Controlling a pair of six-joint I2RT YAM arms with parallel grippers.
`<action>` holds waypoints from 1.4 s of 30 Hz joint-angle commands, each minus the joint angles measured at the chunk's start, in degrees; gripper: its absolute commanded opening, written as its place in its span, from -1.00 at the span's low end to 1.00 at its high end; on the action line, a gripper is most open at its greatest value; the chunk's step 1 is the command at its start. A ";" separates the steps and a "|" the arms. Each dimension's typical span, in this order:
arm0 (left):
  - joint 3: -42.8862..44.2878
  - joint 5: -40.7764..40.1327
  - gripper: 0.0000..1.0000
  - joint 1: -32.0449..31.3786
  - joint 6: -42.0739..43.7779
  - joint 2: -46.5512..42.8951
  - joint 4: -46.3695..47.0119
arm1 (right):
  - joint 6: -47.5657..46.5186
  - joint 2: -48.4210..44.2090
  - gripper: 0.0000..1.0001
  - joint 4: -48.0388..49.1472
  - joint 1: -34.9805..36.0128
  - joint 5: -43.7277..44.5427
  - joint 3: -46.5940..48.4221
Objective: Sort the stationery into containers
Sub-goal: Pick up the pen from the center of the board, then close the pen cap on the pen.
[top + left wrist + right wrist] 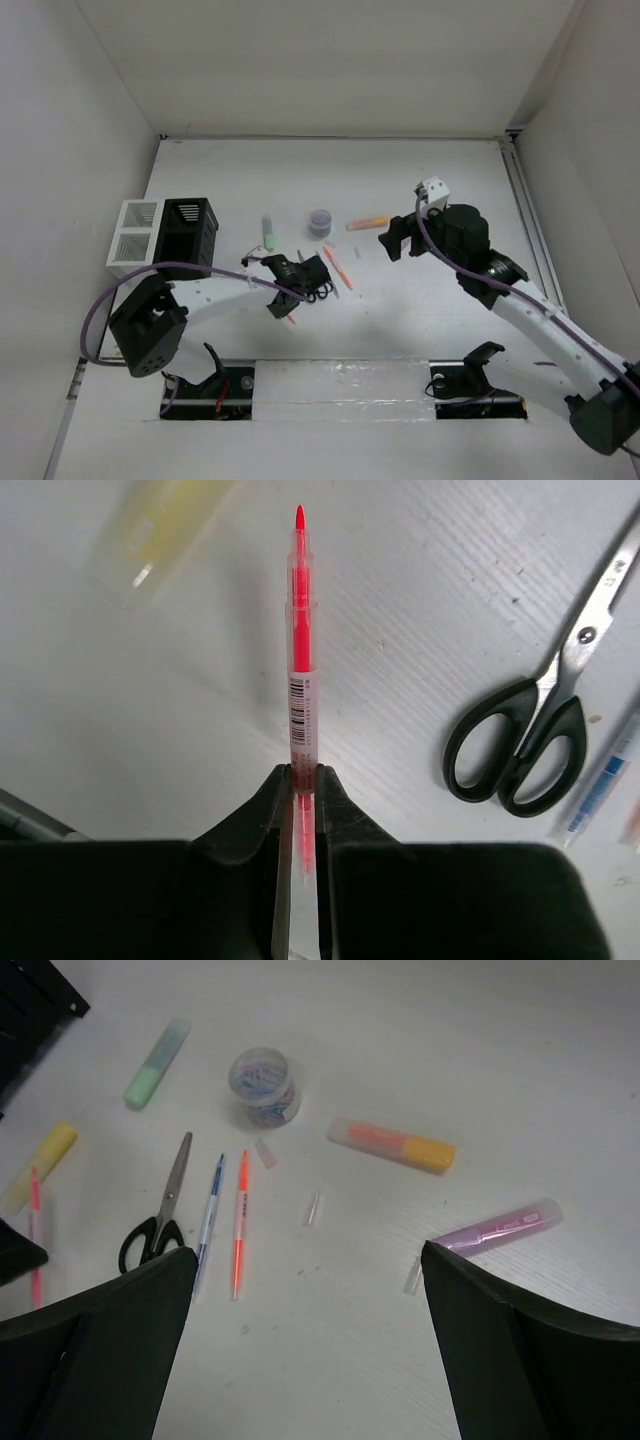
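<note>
My left gripper is shut on the tail of a thin red pen, which points straight out from the fingers over the table. Black-handled scissors and a blue pen lie to its right, and a blurred yellow highlighter is ahead on the left. My right gripper hangs open above the table with nothing between its fingers. Below it lie an orange pen, an orange highlighter, a purple highlighter, a green highlighter and a small round tub.
The white container and the black container stand side by side at the table's left. Small clear caps lie loose among the pens. White walls close in the table on the left, back and right.
</note>
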 commanded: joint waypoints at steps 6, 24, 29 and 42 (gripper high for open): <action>5.41 -14.57 -1.00 0.13 1.67 -9.78 -11.50 | -10.60 20.12 0.96 9.26 0.55 -10.44 6.24; 11.22 -9.74 -1.00 0.48 58.98 -36.15 11.01 | -20.11 45.80 0.45 14.44 5.64 -6.59 19.26; 6.22 -6.15 -1.00 0.48 64.97 -37.81 15.13 | -19.05 48.61 0.20 14.97 6.18 -5.88 21.02; 3.04 -3.77 -1.00 0.48 66.73 -43.00 19.89 | -19.05 55.30 0.18 14.97 7.32 -7.03 24.09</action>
